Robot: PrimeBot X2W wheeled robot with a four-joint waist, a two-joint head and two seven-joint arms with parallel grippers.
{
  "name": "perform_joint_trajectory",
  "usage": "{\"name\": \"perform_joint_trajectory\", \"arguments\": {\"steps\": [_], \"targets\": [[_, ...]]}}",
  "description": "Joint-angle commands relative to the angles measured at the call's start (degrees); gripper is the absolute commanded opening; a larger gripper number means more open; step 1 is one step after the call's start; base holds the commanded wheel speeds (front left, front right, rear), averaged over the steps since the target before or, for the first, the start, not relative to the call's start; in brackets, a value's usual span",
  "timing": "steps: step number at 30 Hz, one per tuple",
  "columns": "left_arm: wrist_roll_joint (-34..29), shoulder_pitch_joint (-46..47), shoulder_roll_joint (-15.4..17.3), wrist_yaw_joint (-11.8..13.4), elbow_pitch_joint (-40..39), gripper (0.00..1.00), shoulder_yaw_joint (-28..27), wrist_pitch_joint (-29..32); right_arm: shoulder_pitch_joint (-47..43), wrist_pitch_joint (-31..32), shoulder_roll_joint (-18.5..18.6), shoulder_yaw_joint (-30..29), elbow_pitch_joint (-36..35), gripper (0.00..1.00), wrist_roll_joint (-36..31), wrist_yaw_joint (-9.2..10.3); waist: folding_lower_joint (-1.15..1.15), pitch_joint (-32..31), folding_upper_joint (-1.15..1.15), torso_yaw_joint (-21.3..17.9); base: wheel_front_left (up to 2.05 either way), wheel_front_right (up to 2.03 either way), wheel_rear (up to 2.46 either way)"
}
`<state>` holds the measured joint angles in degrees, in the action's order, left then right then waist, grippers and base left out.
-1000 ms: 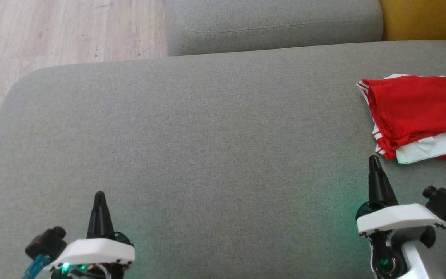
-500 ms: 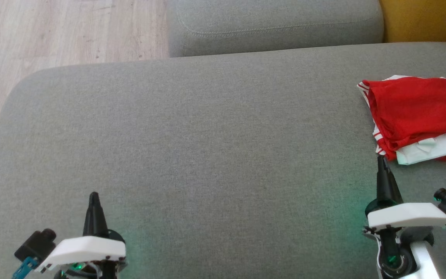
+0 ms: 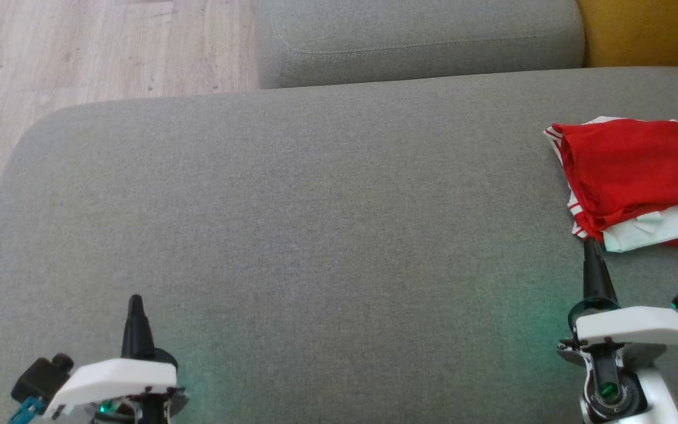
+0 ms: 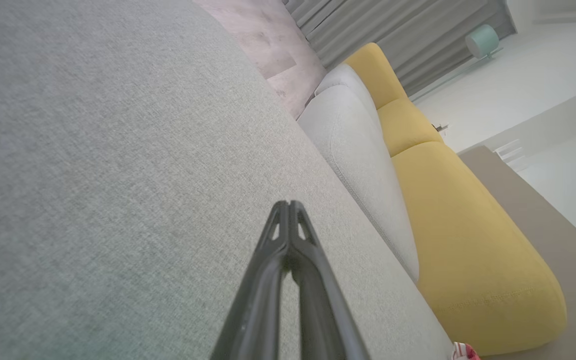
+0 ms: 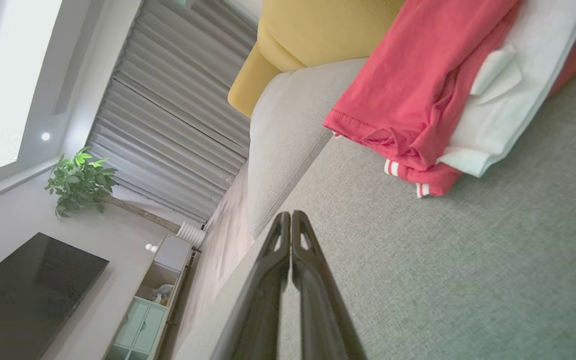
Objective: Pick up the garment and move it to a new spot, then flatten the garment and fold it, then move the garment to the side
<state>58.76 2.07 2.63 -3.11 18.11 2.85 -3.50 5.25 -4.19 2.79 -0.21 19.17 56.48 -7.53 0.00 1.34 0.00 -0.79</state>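
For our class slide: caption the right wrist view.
Shut right gripper hovering apart from a folded red-and-white garment on the grey sofa.

Grey sofa seat (image 3: 292, 194), folded red garment (image 3: 633, 171)

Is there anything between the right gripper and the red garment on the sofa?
Nothing visible stands between them. The right gripper, shut, points at the near corner of the red garment, and a short stretch of bare grey cushion lies between the two.
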Motion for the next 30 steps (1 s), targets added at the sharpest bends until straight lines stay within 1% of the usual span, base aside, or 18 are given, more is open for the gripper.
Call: {"name": "perform_joint_trajectory", "arguments": {"steps": [1, 30], "targets": [[1.07, 3.08, 0.14, -0.52, -2.09, 0.00, -1.94, 0.43, 1.69, 0.28, 0.98, 0.36, -2.37, 0.00, 1.35, 0.02, 0.00, -0.02, 0.00, 0.01, 0.00, 0.00, 0.00], [18.21, 3.63, 0.20, -2.56, -3.13, 0.00, -5.88, 5.50, 1.22, 5.22, 1.03, -2.47, -3.88, 0.00, 20.14, 0.03, 0.00, -0.62, 0.00, 0.43, 0.00, 0.00, 0.00]]}}
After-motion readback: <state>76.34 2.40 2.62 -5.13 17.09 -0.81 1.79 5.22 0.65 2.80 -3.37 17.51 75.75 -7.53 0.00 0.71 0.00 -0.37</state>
